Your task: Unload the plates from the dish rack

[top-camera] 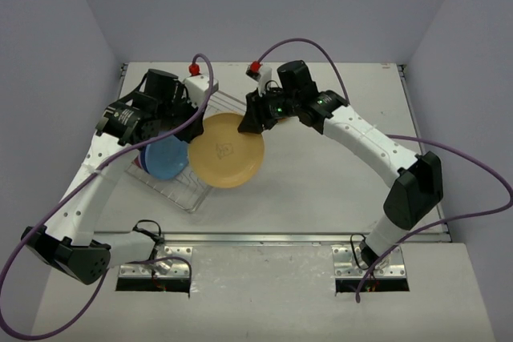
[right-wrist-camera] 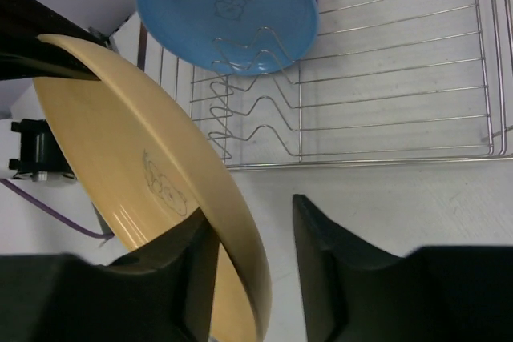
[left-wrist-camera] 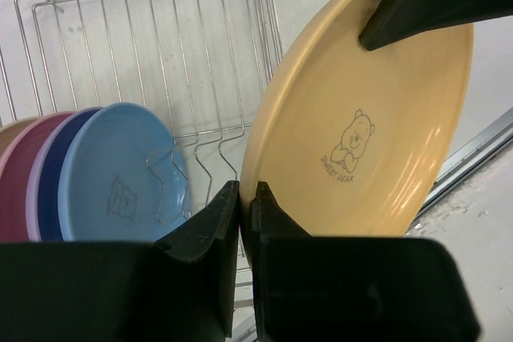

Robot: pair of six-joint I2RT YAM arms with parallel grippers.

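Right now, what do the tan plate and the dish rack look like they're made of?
The tan plate looks like moulded plastic, maybe melamine: smooth and semi-gloss, with soft highlights and a printed bear. The dish rack looks like thin metal wire, bright silver, probably chromed or plated steel.

Overhead looks down; close wrist views share the tan plate (left-wrist-camera: 361, 142)

Tan plate (top-camera: 227, 150), bear print, tilted, raised just beside silver wire dish rack (left-wrist-camera: 160, 54). Blue plate (top-camera: 166, 158) upright inside dish rack, other plates (left-wrist-camera: 24, 190) stacked behind.
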